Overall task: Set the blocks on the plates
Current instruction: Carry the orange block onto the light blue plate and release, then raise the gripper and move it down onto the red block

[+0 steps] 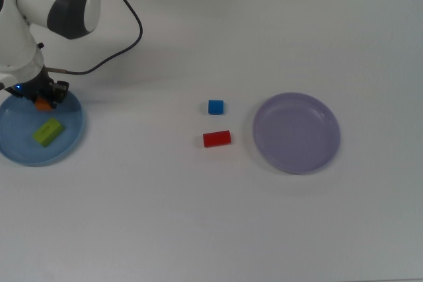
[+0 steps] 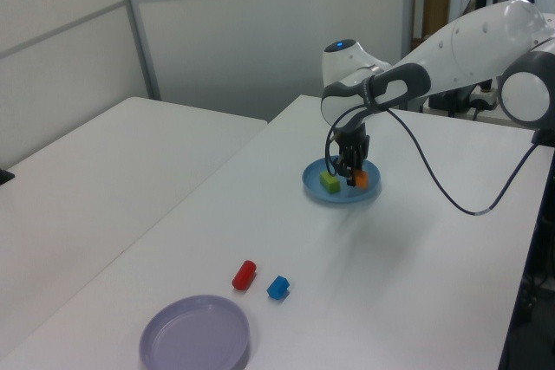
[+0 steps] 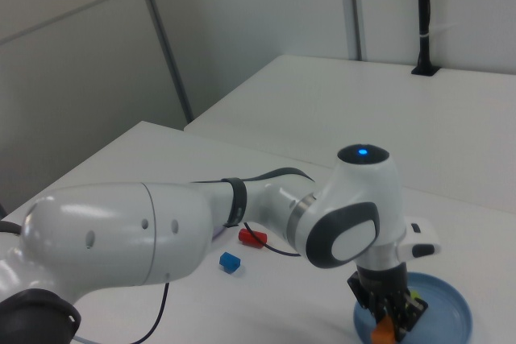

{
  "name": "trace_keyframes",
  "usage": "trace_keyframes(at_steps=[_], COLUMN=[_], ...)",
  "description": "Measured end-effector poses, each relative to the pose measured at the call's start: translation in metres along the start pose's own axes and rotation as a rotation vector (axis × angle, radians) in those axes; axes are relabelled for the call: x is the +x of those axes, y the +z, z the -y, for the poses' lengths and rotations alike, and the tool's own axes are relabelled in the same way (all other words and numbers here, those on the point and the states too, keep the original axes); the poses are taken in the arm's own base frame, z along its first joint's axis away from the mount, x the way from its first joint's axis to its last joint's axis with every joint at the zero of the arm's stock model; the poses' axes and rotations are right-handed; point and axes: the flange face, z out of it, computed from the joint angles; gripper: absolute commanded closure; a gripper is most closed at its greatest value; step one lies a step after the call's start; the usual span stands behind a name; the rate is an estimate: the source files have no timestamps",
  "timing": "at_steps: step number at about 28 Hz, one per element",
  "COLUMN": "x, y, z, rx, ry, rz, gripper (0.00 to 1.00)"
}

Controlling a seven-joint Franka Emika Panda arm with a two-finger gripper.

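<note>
In the top view the arm's white body covers most of the gripper, and only a sliver of the orange block shows at the 12 o'clock rim of the light blue plate. In the right view the plate is partly hidden behind the wrist and cut by the bottom edge, and only a small patch of the lime-green block shows there, just behind the fingers. The fingers are pinched on the orange block, holding it over the blue plate; whether it touches the plate cannot be told. The lime-green block lies inside this plate, near its centre. The pale lavender plate holds nothing. At its 9 o'clock, on the table, sit the red block and, just beyond it, the blue cube. A faint mark on the green block is unreadable.
</note>
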Motion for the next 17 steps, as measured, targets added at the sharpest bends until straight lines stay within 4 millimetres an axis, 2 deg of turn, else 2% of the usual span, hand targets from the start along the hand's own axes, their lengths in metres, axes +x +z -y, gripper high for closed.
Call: trace_keyframes(at_steps=[2,6,7,8,10,11,17], x=[0.0006,0.0012,0.0016,0.0017,0.0019,0.0021,0.0036], y=[0.0047,0.0046,0.004,0.0036,0.0032,0.0029,0.0005], z=[0.0005,0.0009,0.0009,0.0008,0.0007,0.0007,0.002], rx=[0.009,0.012,0.012,0.012,0.012,0.013,0.012], ry=[0.005,0.008,0.008,0.009,0.009,0.009,0.007], rz=[0.003,0.002,0.0,0.0,-0.002,-0.002,-0.007], gripper=[0.79,0.51,0.47,0.38,0.1,0.0,0.0])
